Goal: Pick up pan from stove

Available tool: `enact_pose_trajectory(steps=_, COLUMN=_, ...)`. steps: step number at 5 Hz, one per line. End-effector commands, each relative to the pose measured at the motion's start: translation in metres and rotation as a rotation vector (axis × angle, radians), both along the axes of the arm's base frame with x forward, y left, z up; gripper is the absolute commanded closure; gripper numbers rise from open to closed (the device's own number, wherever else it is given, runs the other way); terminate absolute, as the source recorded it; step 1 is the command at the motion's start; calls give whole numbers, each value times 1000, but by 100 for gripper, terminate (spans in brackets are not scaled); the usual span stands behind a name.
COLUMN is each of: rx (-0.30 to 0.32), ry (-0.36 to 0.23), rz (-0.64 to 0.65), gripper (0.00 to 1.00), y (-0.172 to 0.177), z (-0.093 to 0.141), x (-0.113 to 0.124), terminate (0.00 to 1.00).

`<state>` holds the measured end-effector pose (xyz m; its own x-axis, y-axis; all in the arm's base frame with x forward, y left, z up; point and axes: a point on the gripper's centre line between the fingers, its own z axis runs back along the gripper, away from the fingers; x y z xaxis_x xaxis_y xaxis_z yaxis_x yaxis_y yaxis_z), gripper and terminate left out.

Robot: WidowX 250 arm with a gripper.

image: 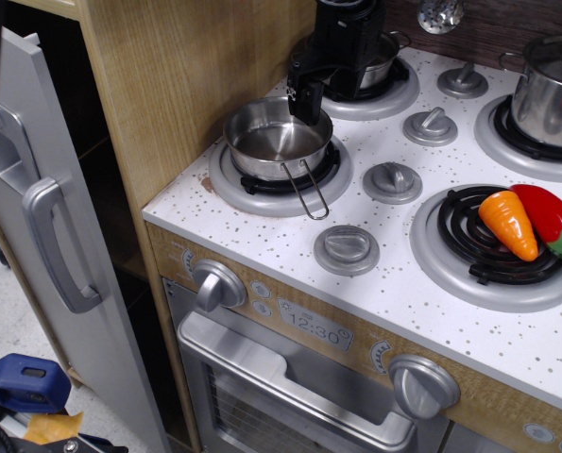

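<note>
The pan point(274, 142), a small shiny steel saucepan, sits on the front-left burner point(226, 179) of the stove point(394, 283). Its thin wire loop handle point(309, 189) points toward the front. My black gripper point(307, 102) hangs from above at the pan's far right rim, with its fingertips at rim height. From this side the fingers overlap, so I cannot tell whether they are open, or whether they touch the rim. The pan rests flat on the burner.
A steel pot point(380, 57) stands on the back-left burner behind my gripper, and a taller steel pot point(550, 90) on the back-right burner. A toy carrot point(509, 225) and red pepper point(550, 219) lie on the front-right burner. Grey knobs point(392, 181) line the middle. A wooden wall point(177, 85) stands at left.
</note>
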<state>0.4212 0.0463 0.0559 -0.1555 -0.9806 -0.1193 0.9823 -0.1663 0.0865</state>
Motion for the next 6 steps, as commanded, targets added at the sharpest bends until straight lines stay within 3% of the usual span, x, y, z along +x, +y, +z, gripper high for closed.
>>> enact_pose_trajectory(steps=1, rx=0, ry=0, rz=0, gripper=0, y=0, z=0, x=0, terminate=0)
enact_pose_trajectory(steps=5, rx=25, ry=-12, rz=-28, gripper=0, y=11, z=-1, x=3, terminate=0)
enact_pose_trajectory(steps=6, rx=18, ry=-6, rz=-24, gripper=100, y=13, z=0, x=3, terminate=0)
